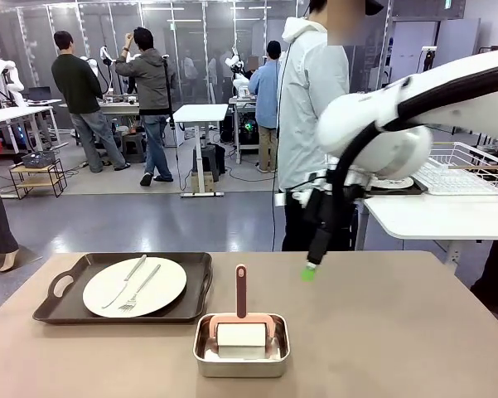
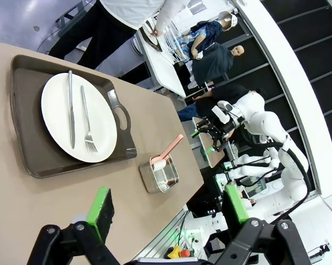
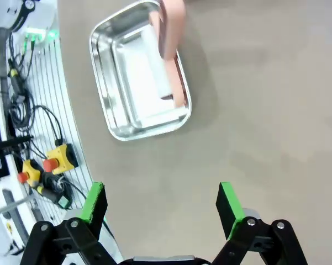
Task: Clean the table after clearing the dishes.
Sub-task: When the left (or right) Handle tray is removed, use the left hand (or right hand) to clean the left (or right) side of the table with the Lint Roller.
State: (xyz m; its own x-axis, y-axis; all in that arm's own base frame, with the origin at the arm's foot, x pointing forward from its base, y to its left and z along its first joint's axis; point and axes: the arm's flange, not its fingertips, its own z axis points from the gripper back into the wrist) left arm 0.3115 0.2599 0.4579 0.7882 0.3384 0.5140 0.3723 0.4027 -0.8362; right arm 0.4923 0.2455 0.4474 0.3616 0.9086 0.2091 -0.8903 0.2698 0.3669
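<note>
On the brownish table (image 1: 381,332), a dark brown handled tray (image 1: 66,286) at the left holds a white plate (image 1: 149,290) with a knife and fork. The left wrist view shows the same tray (image 2: 22,132) and plate (image 2: 55,110) ahead of my open left gripper (image 2: 168,207), which hovers high above the table with nothing between its green pads. My right gripper (image 1: 309,269) hangs over the table's far middle. In its own view the right gripper (image 3: 161,201) is open and empty above bare tabletop (image 3: 265,110).
A steel pan (image 1: 203,352) with a pink-handled cleaning tool (image 1: 241,290) stands at the front middle, also seen as the pan (image 3: 105,49) and pan (image 2: 149,182). A person (image 1: 311,124) stands at the far edge. A white side table (image 1: 439,215) with a wire rack (image 1: 464,170) is at the right.
</note>
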